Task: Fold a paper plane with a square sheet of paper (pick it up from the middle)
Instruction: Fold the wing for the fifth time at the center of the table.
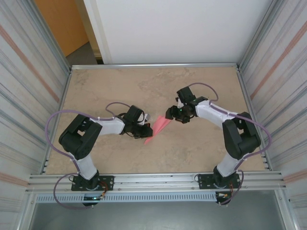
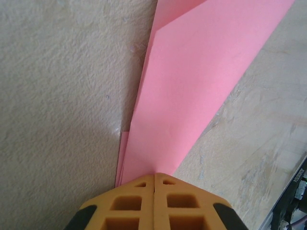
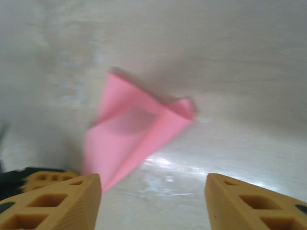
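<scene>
The pink-red paper plane [image 1: 159,126] lies folded into a slim pointed shape at the middle of the table, running from lower left to upper right. My left gripper [image 1: 143,128] is shut on its near end; in the left wrist view the paper plane [image 2: 192,81] fans out from the closed yellow fingertips [image 2: 168,184]. My right gripper [image 1: 173,114] hovers open at the far end. In the right wrist view the paper plane [image 3: 134,134] sits blurred ahead of my right gripper [image 3: 153,191], one flap raised, and nothing lies between the fingers.
The beige marbled table [image 1: 120,86] is walled by metal rails and ribbed side panels [image 1: 24,72]. Both arms bend inward toward the centre. Part of the left gripper [image 3: 33,178] shows behind the right gripper's left finger.
</scene>
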